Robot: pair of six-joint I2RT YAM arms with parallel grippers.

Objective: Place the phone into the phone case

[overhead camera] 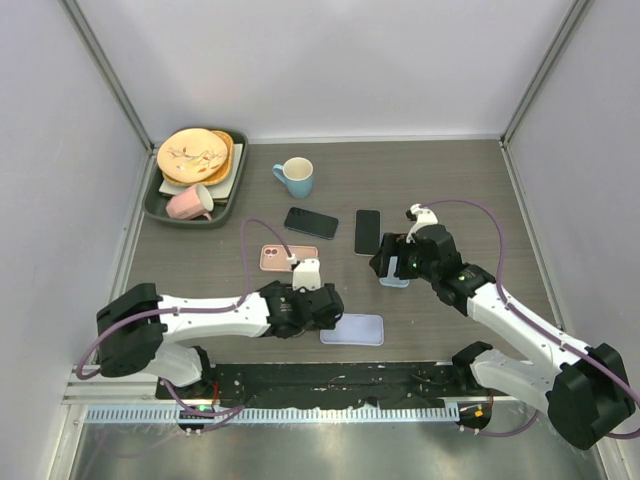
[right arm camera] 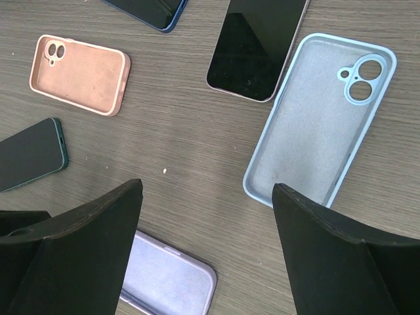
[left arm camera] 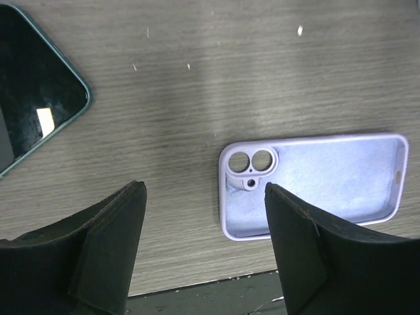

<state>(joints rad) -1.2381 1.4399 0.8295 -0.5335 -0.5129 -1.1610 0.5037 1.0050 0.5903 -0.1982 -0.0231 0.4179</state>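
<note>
Black glossy slab phone lies flat on grey wood-grain bench, just beside pale-blue soft case. I judge phone stiff, slick, thin: pinch across long edges. Left claw, right claw both released, empty.

The table is grey-brown with fine streaked wood grain; the lavender case is pale lilac; the pink case is dusty salmon; the light blue case has a greyer lining; the teal phone has a green-blue edge and black glass; the navy phone is dark blue; the black phone has a pale rim; the mug is sky blue, white inside; the second mug is pink; the plate is orange-yellow with a sprig pattern; the tray is dark green.
</note>
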